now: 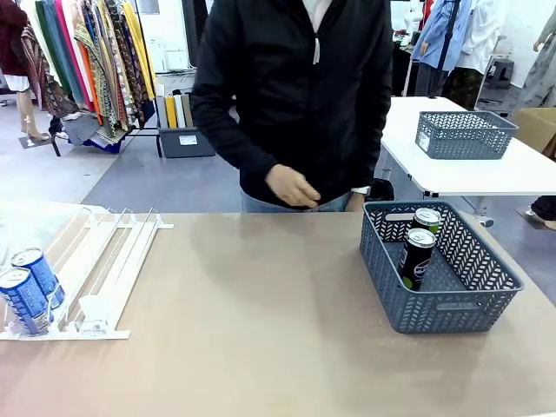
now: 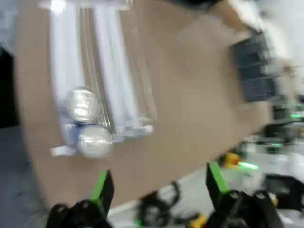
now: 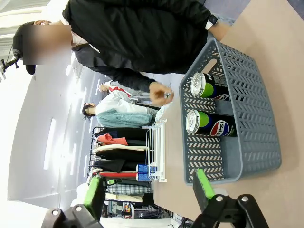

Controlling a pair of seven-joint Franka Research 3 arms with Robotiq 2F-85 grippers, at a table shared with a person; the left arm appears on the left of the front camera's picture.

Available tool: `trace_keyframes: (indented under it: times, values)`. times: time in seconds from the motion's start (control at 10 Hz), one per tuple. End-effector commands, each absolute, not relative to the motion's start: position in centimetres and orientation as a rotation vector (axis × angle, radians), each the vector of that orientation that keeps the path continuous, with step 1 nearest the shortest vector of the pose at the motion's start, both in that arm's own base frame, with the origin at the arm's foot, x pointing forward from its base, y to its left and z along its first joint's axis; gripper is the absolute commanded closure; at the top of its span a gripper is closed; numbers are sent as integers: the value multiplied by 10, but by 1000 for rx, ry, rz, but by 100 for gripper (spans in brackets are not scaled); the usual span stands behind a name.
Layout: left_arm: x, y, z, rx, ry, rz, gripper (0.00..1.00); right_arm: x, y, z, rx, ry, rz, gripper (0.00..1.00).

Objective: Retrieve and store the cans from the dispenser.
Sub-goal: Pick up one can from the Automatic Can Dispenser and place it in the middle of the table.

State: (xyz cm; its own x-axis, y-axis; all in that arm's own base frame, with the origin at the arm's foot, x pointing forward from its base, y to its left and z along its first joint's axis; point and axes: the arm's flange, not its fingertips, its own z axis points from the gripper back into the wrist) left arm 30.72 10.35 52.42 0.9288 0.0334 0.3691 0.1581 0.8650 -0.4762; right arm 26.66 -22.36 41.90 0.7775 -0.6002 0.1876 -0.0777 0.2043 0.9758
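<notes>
- Left gripper (image 2: 159,187), spread and empty, hovers over the tabletop (image 2: 190,118).
- Two blue cans (image 2: 95,140) stand upright at the dispenser (image 2: 118,71) front, ahead-left of it; left arm likely nearer.
- Right gripper (image 3: 148,190), released, faces the basket (image 3: 251,95) with two black Pepsi cans (image 3: 211,124).

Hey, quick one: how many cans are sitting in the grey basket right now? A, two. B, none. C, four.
A: two black cans stand upright inside the basket, while the two blue cans sit at the front of the dispenser.
</notes>
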Motion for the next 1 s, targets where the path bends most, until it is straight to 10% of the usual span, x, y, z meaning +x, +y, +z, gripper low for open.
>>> trace_keyframes:
  times: [0.0,0.9]
  values:
    - [314,84,507,-224,-306,-45,0,267,-225,421,1335,-624,-385,0]
    - [342,65,495,-75,-244,-98,0,267,-225,421,1335,-624,-385,0]
